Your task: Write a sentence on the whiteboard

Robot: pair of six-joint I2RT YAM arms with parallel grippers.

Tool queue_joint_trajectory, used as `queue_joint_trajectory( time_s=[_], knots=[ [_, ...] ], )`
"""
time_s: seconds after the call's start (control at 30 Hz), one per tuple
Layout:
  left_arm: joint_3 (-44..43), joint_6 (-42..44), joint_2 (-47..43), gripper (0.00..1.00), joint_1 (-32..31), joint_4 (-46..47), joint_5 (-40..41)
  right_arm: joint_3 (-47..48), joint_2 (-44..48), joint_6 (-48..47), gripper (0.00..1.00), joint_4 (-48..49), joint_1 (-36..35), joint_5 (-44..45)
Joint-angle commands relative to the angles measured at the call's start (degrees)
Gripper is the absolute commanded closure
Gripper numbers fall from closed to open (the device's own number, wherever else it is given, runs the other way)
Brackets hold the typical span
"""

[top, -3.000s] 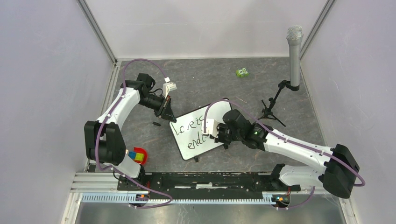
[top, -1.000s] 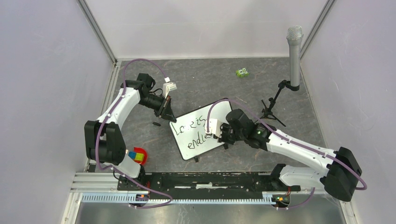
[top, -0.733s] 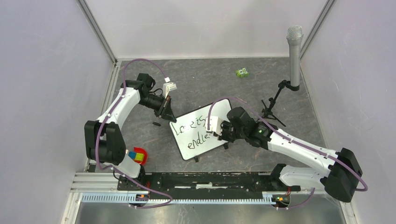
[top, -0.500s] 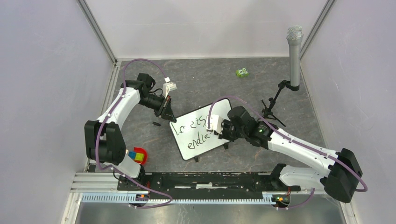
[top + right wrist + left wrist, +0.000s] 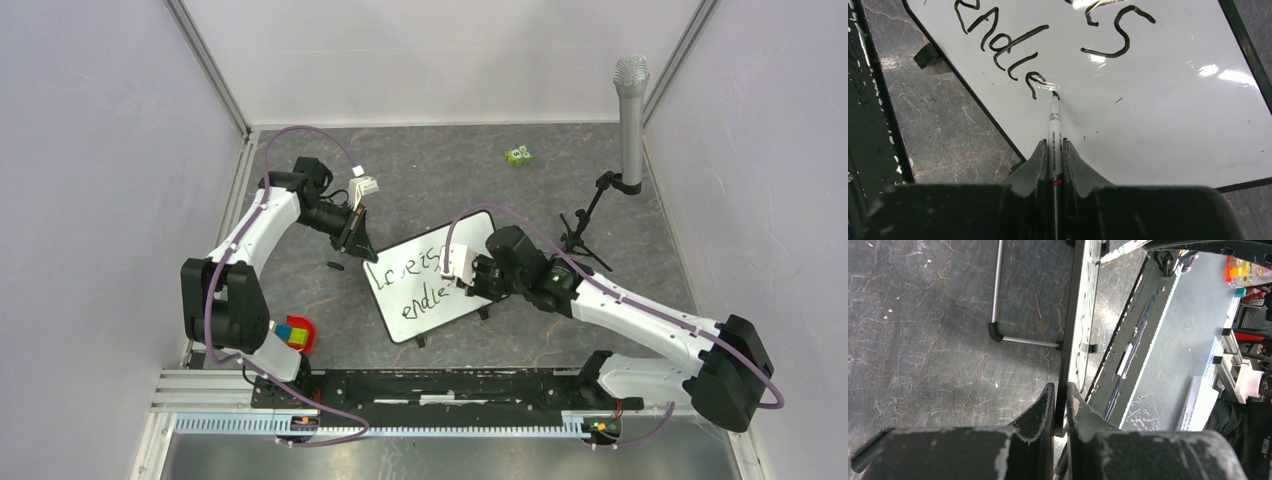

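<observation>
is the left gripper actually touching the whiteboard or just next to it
Touching. The left wrist view shows the left gripper shut on the whiteboard, its black frame edge pinched between the jaws with no gap on either side.

- Seen from above, the white right arm (image 5: 620, 305) covers the right part of the black-framed rectangular white whiteboard (image 5: 425, 322), just past the end of the black handwritten sentence (image 5: 392, 276).
- Beyond the whiteboard, a small green object (image 5: 518, 155) is too small to identify.

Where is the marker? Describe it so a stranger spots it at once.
Find the black-framed whiteboard at the centre. The right gripper above it pinches the marker: a thin white pen, its black tip at the end of the writing.
</observation>
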State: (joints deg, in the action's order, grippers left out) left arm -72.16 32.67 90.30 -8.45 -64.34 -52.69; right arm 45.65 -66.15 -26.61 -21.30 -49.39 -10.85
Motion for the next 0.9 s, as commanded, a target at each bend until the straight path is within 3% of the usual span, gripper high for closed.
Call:
queue_joint_trajectory(
  time_s=[0.0, 0.87],
  knots=[
    [-0.5, 1.9, 0.8, 0.98, -0.5, -0.1, 2.0, 1.6, -1.0, 0.7, 1.00, 2.4, 0.2, -0.9],
    [-0.9, 1.7, 0.8, 0.98, -0.5, -0.1, 2.2, -3.5, 2.8, -2.5, 1.00, -1.0, 0.7, 1.9]
  ],
)
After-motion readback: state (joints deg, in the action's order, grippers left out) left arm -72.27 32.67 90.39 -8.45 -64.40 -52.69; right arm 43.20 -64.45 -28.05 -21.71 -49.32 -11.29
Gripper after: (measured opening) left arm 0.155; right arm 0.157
